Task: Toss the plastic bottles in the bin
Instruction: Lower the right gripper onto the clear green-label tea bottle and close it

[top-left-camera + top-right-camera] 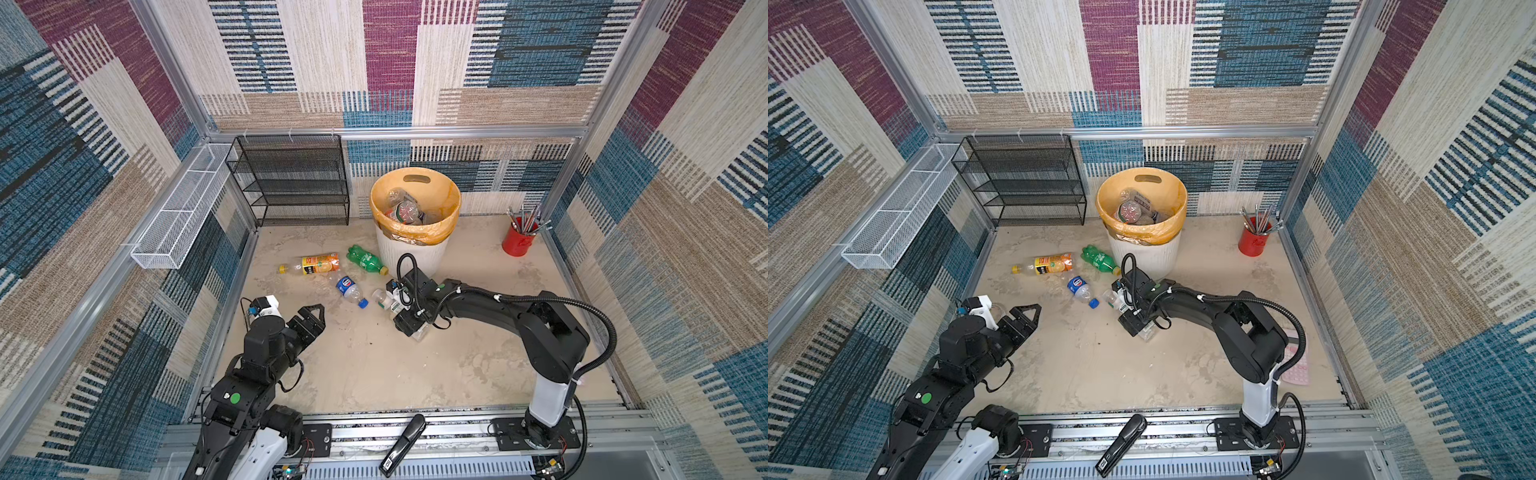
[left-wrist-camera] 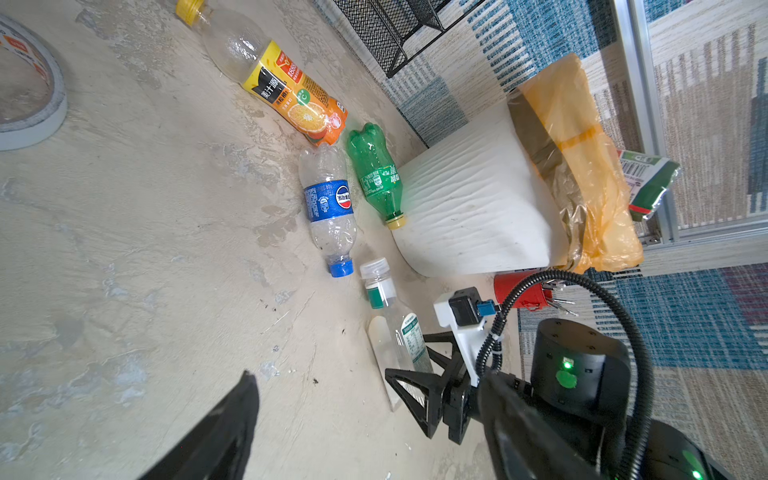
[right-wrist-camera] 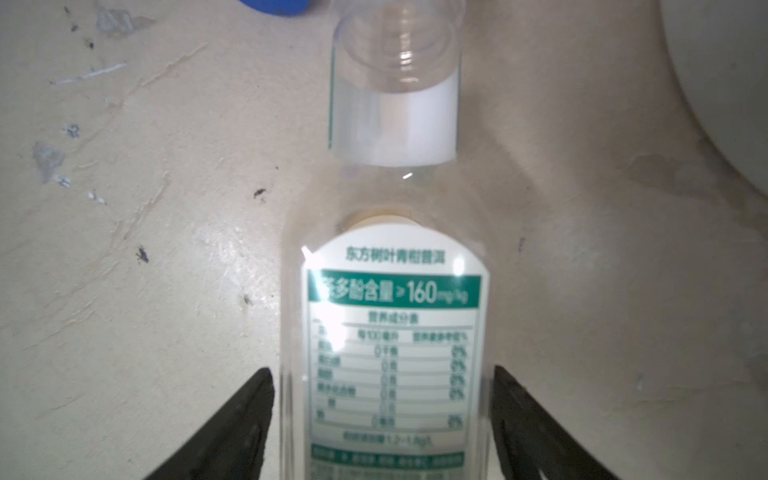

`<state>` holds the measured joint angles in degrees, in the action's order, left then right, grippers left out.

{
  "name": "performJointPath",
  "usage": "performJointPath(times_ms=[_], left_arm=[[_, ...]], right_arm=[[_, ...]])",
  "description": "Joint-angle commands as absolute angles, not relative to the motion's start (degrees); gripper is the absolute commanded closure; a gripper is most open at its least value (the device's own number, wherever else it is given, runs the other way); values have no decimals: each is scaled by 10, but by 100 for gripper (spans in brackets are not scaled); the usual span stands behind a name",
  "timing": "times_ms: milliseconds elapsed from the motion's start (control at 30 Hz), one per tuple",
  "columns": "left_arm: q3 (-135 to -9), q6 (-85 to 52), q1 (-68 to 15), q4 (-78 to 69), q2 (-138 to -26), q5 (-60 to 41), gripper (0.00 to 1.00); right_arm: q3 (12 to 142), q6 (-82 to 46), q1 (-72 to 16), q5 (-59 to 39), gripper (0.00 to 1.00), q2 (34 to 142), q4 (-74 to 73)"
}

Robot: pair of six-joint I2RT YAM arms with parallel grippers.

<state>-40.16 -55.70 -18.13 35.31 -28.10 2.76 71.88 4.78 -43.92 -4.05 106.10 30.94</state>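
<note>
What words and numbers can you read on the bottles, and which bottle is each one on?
"东方树叶青柑普洱": top of the white label on the clear bottle.
"茶多酚含量 >160mg/kg": green band on that label.
"营养成分表": under the band; the table below is blurred.
"美汁源": black patch on the orange-label bottle.
Blue-label bottle: round red, white and blue logo; its characters are too small.
Green bottle and tape roll: print too small to read.

Tabletop [image 1: 365, 365] lies open nearside; bottles [image 1: 349, 286] lie clustered before the bin [image 1: 411, 253].
</note>
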Motion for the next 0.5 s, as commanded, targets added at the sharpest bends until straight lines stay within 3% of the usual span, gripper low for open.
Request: performJointPath(times_ms=[0,267,467], left_arm=[[-398,-558,-181,342,-278,29,16],[-397,-559,-181,353,-266,35,16],[-394,-560,-181,352,-264,35,16]], right_arm=[[731,37,-440,-43,22,1058,302],[732,21,-440,-55,37,1062,316],[718,7,-441,-53,41,1042,315]])
